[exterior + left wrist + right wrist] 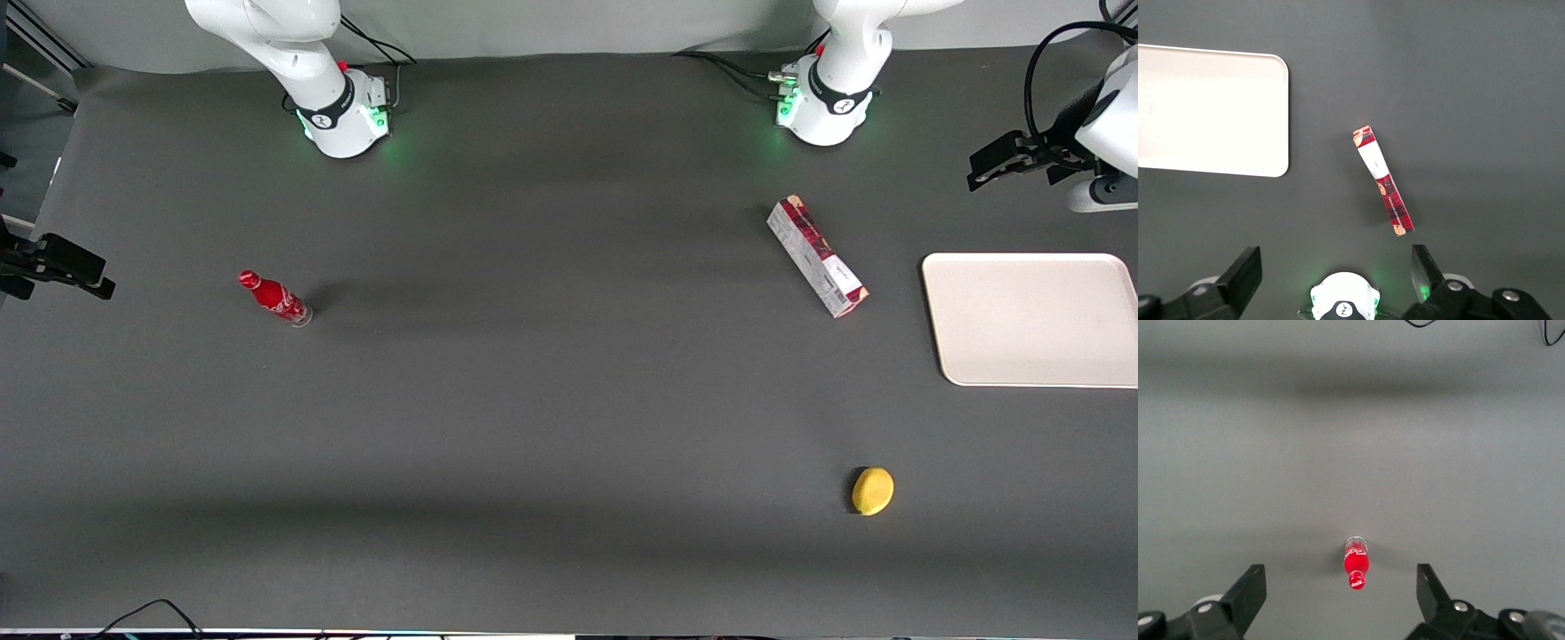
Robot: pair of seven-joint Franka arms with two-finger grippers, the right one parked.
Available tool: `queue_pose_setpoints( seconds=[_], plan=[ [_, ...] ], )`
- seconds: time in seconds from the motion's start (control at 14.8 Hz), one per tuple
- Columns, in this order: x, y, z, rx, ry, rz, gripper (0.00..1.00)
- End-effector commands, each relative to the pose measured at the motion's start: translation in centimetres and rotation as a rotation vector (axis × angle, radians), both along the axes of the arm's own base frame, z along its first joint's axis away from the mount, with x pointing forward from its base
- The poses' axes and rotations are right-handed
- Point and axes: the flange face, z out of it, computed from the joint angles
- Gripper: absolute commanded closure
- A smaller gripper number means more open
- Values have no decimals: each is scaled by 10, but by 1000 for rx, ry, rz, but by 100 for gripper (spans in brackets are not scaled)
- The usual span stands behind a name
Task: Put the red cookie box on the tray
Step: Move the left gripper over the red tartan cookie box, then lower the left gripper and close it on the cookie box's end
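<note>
Front view first: the red cookie box (817, 256) stands on its long narrow edge on the dark table (533, 400) in the right-centre of the frame, set at a slant, one end pointing up toward the working arm's base (822, 107) and the other down toward the tray (1031, 318). Box and tray are near each other but apart, with bare mat between them, so nothing has been placed yet. The tray sits at the right edge of the frame, nothing on it. High in the upper right corner hangs the gripper (1005, 160), raised well clear of the table and over neither object (a waiting pose, by my reading, since it has yet to come down over the box). A small red bottle (275, 298) stands in the left-centre, toward the parked arm's end, and a yellow lemon (872, 491) lies at lower right, nearer the camera than the box; neither blocks the way.

Left wrist view: the box (1382, 180) appears alone on the mat, the tray's rounded corner (1275, 117) close beside it. Both fingers (1426, 268) are spread wide and hold nothing. The box's slant suggests the wrist must turn to close across its narrow width.

Right wrist view: only the bottle (1356, 563) on the mat.
</note>
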Motion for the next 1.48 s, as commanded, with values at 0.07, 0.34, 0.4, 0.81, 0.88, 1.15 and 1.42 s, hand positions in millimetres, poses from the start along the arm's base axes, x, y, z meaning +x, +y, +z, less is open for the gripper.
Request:
queue_pose_setpoints(
  seconds=[0.07,0.34,0.4,0.81,0.88,1.15,1.42],
  plan=[
    [-8,-38,-8,45,80,87,0],
    [-27,-76,-74,67,188,165,0],
    [-32,-76,-93,66,197,169,0],
    [-64,-63,-245,67,127,190,0],
    [-68,-61,-267,66,125,192,0],
    [-82,-60,-330,56,79,228,0],
    [-76,-71,-372,41,39,288,0]
  ],
)
